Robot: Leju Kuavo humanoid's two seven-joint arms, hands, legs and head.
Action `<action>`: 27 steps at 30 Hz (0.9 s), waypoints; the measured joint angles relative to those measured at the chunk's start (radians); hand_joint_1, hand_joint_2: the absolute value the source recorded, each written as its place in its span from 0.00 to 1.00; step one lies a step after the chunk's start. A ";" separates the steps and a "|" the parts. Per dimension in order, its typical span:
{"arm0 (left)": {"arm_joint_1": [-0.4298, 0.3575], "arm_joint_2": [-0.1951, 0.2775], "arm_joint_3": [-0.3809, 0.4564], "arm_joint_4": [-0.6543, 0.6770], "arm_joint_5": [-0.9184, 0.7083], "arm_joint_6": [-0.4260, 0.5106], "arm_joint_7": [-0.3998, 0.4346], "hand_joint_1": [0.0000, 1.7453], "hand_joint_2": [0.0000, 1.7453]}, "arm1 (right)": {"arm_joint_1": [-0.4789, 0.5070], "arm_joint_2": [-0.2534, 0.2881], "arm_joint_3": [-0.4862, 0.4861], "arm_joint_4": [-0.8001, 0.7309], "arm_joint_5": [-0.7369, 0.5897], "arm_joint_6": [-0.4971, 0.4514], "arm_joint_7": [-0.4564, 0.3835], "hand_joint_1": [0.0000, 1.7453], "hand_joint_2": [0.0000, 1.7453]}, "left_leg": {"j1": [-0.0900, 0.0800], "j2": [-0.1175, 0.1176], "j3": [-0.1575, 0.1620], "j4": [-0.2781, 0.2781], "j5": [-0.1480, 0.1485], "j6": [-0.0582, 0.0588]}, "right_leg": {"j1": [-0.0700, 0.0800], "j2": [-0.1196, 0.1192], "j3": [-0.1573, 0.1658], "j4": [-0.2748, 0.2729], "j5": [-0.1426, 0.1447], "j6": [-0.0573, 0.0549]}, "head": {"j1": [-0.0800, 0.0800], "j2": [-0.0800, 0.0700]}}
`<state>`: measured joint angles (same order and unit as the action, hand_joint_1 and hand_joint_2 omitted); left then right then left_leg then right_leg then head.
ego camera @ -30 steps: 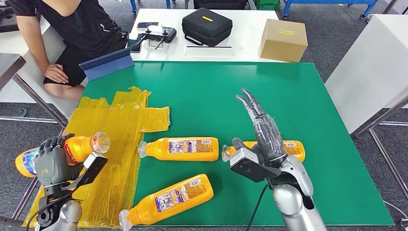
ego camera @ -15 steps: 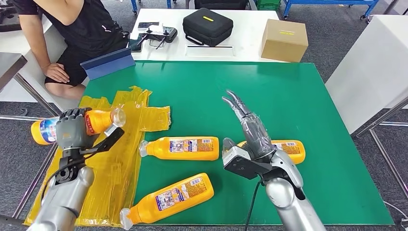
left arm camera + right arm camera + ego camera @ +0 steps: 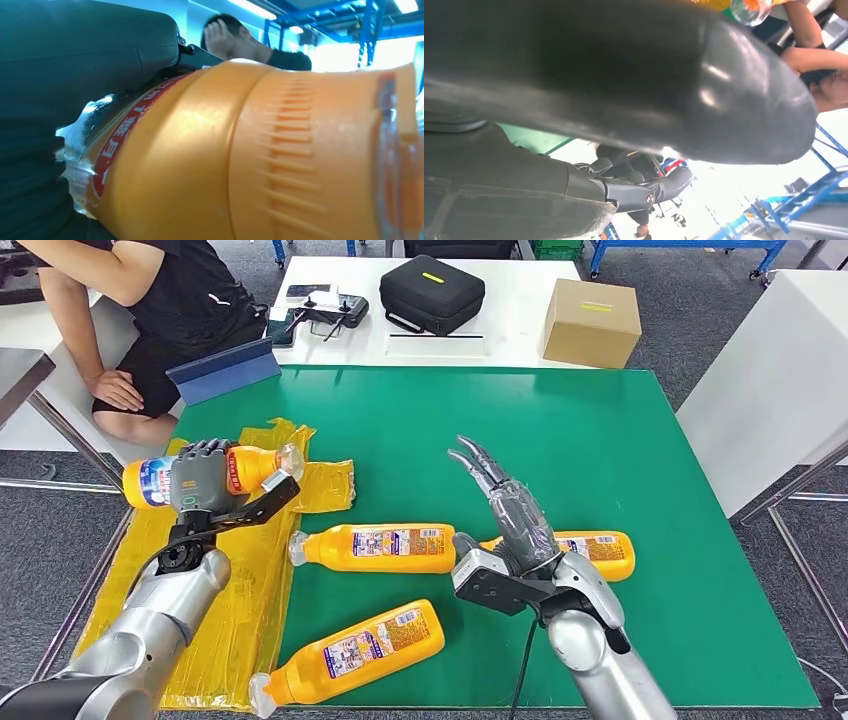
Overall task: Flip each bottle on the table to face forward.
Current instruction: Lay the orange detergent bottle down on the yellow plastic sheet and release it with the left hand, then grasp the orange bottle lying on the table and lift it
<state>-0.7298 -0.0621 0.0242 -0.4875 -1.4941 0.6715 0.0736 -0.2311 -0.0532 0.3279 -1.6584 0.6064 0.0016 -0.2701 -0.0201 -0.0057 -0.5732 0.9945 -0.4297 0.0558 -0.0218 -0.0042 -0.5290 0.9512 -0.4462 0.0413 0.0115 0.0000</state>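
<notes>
My left hand [image 3: 198, 487] grips an orange bottle [image 3: 256, 467] lying sideways in the air, above the yellow sheet [image 3: 238, 580] at the green table's left edge; its clear cap points right. In the left wrist view that bottle [image 3: 260, 160] sits close against the dark fingers [image 3: 75, 55]. Three more orange bottles lie on the table: one in the middle [image 3: 385, 547], one near the front [image 3: 355, 648], and one to the right [image 3: 603, 550]. My right hand [image 3: 508, 520] hovers open, fingers stretched forward, over the neck end of the right bottle. In the right wrist view its thumb [image 3: 624, 75] looms large.
A person [image 3: 150, 300] sits at the back left beside a blue tablet [image 3: 222, 372]. Behind the green table [image 3: 620, 440] a white table carries a black case [image 3: 432, 292], a cardboard box [image 3: 590, 322] and small devices. Another white table stands at the right.
My left hand has carried the bottle rightward and away from me, over the yellow sheet. My right hand has drifted a little to the left, still open.
</notes>
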 joint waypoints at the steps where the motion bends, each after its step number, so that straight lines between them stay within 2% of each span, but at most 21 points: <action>1: -0.002 -0.007 -0.001 0.007 0.002 -0.003 -0.003 1.00 1.00 | -0.003 -0.001 0.002 0.004 0.001 0.004 0.000 0.00 0.00 | 0.000 0.000 0.000 0.000 0.000 0.000 | 0.000 0.000 0.000 0.000 0.000 0.000 | 0.000 0.000; 8: -0.003 -0.056 -0.012 0.045 0.009 -0.025 -0.009 0.99 1.00 | -0.030 0.005 0.020 0.033 0.001 0.020 0.004 0.00 0.00 | 0.000 0.000 -0.001 0.000 0.000 0.000 | 0.000 0.000 -0.001 0.000 0.000 0.000 | 0.000 0.000; 9: -0.003 -0.061 -0.013 0.049 0.010 -0.028 -0.009 0.83 1.00 | -0.033 0.007 0.022 0.036 0.002 0.020 0.006 0.00 0.00 | 0.000 0.000 -0.001 0.000 0.000 0.000 | 0.000 0.000 -0.001 0.000 0.000 0.000 | 0.000 0.000; 11: -0.004 -0.070 -0.013 0.056 0.014 -0.038 -0.009 0.33 1.00 | -0.039 0.011 0.025 0.042 0.002 0.022 0.009 0.00 0.00 | 0.000 0.000 -0.001 0.000 0.000 0.000 | 0.000 0.000 -0.001 0.000 0.000 0.000 | 0.000 0.000; 12: -0.005 -0.074 -0.013 0.060 0.018 -0.047 -0.011 0.09 0.75 | -0.041 0.012 0.025 0.044 0.002 0.024 0.010 0.00 0.00 | 0.000 0.000 -0.001 0.000 0.000 0.000 | 0.000 0.000 -0.001 0.000 0.000 0.000 | 0.000 0.000; 13: -0.006 -0.077 -0.013 0.064 0.023 -0.060 -0.013 0.00 0.50 | -0.042 0.014 0.026 0.045 0.002 0.026 0.013 0.00 0.00 | 0.000 0.000 -0.001 0.000 0.000 0.000 | 0.000 0.000 -0.001 0.000 0.000 0.000 | 0.000 0.000; 15: -0.009 -0.081 -0.013 0.072 0.029 -0.095 -0.021 0.00 0.00 | -0.042 0.020 0.026 0.046 0.004 0.032 0.020 0.00 0.00 | 0.000 0.000 -0.001 0.000 0.000 0.000 | 0.000 0.000 -0.001 0.000 0.000 0.000 | 0.000 0.000; 22: -0.014 -0.086 -0.013 0.093 0.051 -0.140 -0.063 0.00 0.00 | -0.033 0.045 0.019 0.039 0.040 0.053 0.037 0.00 0.00 | 0.000 0.000 -0.001 0.000 0.000 0.000 | 0.000 0.000 -0.001 0.000 0.000 0.000 | 0.000 0.000; 27: -0.022 -0.086 -0.013 0.100 0.048 -0.153 -0.056 0.00 0.00 | -0.032 0.064 0.007 0.035 0.064 0.070 0.044 0.00 0.00 | 0.000 0.001 -0.001 0.000 0.000 0.000 | 0.000 0.000 -0.001 0.000 0.000 0.000 | 0.000 0.000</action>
<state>-0.7517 -0.1480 0.0111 -0.3879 -1.4464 0.5188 0.0178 -0.2635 0.0111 0.3352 -1.6236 0.6702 0.0715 -0.2259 -0.0200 -0.0052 -0.5741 0.9946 -0.4296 0.0557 -0.0216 -0.0039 -0.5304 0.9514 -0.4459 0.0416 0.0113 0.0000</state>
